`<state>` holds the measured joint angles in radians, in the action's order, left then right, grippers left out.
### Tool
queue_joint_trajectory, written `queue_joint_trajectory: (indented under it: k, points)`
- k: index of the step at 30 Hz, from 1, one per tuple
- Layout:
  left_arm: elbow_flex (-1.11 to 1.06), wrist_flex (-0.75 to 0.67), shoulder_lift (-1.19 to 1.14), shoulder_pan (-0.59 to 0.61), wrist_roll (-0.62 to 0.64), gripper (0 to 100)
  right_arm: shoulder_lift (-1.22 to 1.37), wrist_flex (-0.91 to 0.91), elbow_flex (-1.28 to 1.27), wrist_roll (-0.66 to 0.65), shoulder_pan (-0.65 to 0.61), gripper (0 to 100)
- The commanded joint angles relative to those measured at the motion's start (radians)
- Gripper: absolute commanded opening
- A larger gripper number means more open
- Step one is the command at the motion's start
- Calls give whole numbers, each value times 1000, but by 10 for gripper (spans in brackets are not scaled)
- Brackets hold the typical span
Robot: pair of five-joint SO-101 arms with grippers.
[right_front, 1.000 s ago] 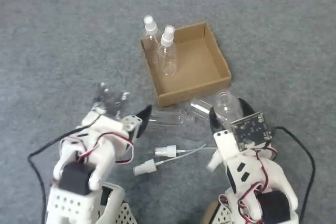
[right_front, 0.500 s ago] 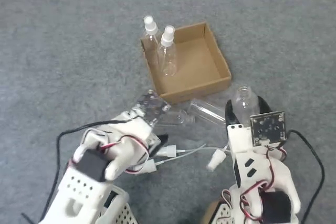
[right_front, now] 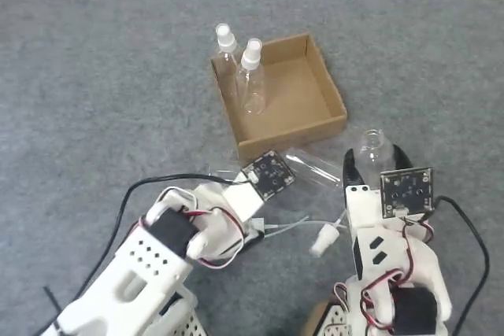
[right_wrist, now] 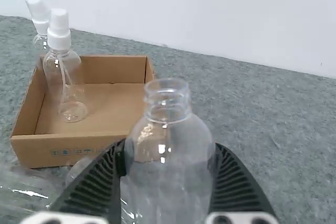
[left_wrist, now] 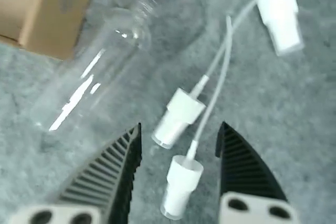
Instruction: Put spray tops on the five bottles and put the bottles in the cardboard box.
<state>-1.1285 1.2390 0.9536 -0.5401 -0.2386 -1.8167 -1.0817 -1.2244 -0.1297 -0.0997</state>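
High view: left arm [right_front: 197,230] hides two spray tops [left_wrist: 178,118], covers end of lying bottle [right_front: 311,164]. Left wrist view: cardboard box [left_wrist: 39,14] cut by frame edge; lying bottle blurred. Right wrist view: uncapped bottle [right_wrist: 168,156] base cut off by edge; rear spray bottle [right_wrist: 35,11] half hidden behind front spray bottle [right_wrist: 62,77]

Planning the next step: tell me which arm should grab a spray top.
Left. The left gripper hangs open directly over two loose spray tops, one lying between its jaws. The right gripper is occupied, shut on an upright uncapped bottle.
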Motion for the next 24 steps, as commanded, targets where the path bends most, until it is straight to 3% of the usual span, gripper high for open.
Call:
queue_joint_trajectory:
  k: [1, 13, 24]
  points:
    - [47, -34, -87, -21, -6, 215, 1, 31, 49, 11, 12, 61]
    - [39, -219, -396, -15, -54, 214, 1, 31, 49, 11, 12, 61]
    - [96, -224, -571, -15, -87, 212, 1, 31, 49, 9, 7, 61]
